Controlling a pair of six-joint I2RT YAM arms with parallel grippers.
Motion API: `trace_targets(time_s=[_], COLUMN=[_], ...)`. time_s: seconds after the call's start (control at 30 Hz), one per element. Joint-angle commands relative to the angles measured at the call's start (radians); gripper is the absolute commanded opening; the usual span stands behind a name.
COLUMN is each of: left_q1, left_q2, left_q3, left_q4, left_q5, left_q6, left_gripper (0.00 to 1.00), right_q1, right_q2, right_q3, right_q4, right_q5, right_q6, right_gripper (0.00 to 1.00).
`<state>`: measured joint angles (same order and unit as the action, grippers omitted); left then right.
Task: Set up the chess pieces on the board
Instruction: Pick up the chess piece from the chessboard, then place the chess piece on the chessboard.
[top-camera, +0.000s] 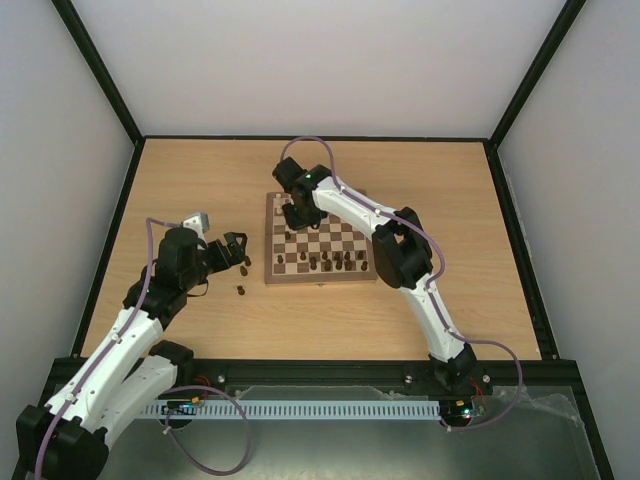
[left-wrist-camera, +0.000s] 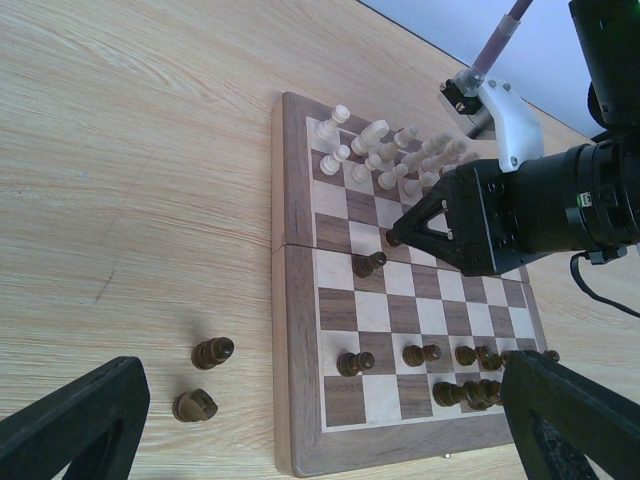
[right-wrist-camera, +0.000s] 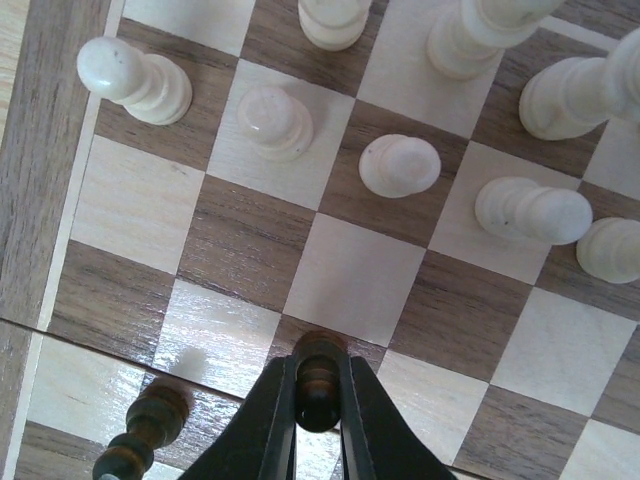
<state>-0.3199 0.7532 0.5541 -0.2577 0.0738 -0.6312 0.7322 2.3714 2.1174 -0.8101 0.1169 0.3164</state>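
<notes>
The board (top-camera: 345, 236) lies mid-table. Several cream chess pieces (left-wrist-camera: 385, 160) crowd its far rows, and dark ones (left-wrist-camera: 470, 385) stand along its near rows. My right gripper (right-wrist-camera: 318, 366) is shut on a dark piece (right-wrist-camera: 319, 346), held just above a dark square near the board's left side, in front of the cream pieces (right-wrist-camera: 398, 165). Another dark piece (right-wrist-camera: 150, 425) stands close to its left. Three dark pieces (left-wrist-camera: 213, 352) (left-wrist-camera: 195, 406) lie on the table left of the board. My left gripper (top-camera: 236, 252) hangs open over them, holding nothing.
The right arm (top-camera: 400, 250) stretches across the board's right half and hides some far squares from above. A black frame (top-camera: 320, 138) and pale walls enclose the wooden table (top-camera: 440, 180). The left arm's cable (top-camera: 152, 250) loops by its wrist.
</notes>
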Motion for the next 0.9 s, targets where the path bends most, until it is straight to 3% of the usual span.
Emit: trace_targets(time_s=[0.0, 0.5, 0.87], left_q1=[0.005, 0.005, 0.004], left_q2=[-0.007, 0.015, 0.014], left_q3=[-0.003, -0.016, -0.020], left_q4=[0.000, 0.028, 0.031], left_q5=[-0.009, 0.019, 0.016], left_q6=[0.005, -0.002, -0.013], left_gripper=[0.99, 0.99, 0.99], right_q1=[-0.001, 0.052, 0.081], right_q2=[-0.013, -0.353, -0.383], right_q3=[0.010, -0.389, -0.507], right_q4=[-0.049, -0.010, 0.044], right_q5=[0.003, 0.033, 0.003], right_q6=[0.000, 0.014, 0.021], right_gripper=[0.07, 0.07, 0.07])
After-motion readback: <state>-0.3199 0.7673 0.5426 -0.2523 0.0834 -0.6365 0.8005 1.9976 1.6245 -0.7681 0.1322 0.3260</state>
